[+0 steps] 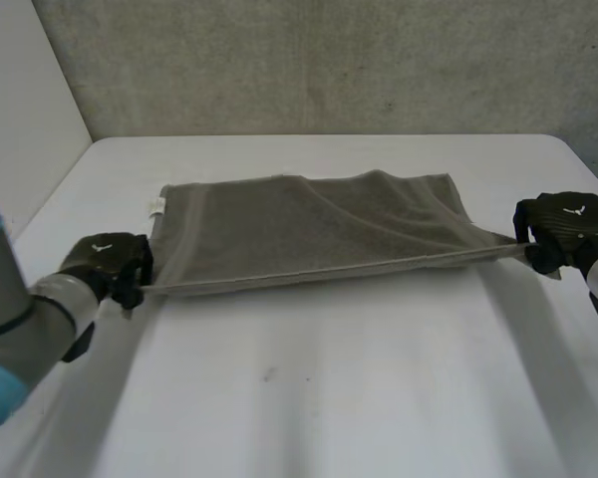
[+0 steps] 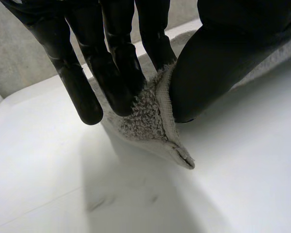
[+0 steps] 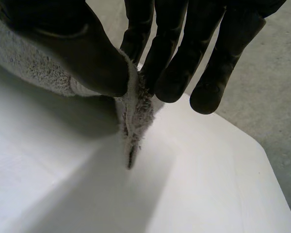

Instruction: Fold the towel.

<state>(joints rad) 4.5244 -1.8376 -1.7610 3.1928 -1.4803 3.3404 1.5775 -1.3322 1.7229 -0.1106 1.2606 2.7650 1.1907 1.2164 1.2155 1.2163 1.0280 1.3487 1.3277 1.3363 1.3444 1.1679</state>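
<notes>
The grey towel (image 1: 309, 224) lies spread across the middle of the white surface (image 1: 319, 398), long side running from one hand to the other. Its far edge rests flat. Its near edge is raised and pulled into a taut, nearly straight line between the two hands. A few soft ridges run slantwise across the cloth from its far edge toward its near right corner. A small white tag (image 1: 156, 207) sticks out at the towel's far left corner.

The left hand (image 1: 105, 261) is at the towel's near left corner and grips it. In the left wrist view the looped cloth is pinched between the thumb (image 2: 208, 63) and the straight fingers (image 2: 111, 73). The hemmed tip of the corner pokes out beyond the fingertips and hangs close over the surface. The grey left arm with its light-blue cap (image 1: 0, 388) reaches in from the near side of that corner.

The right hand (image 1: 566, 229) is at the towel's near right corner and holds it the same way. In the right wrist view the thumb (image 3: 82, 53) presses the cloth against the fingers (image 3: 169, 63). The corner is gathered into a narrow upright fold that points down toward the surface.

Beyond the towel's far edge the surface runs on to a rough grey wall (image 1: 329, 60).
</notes>
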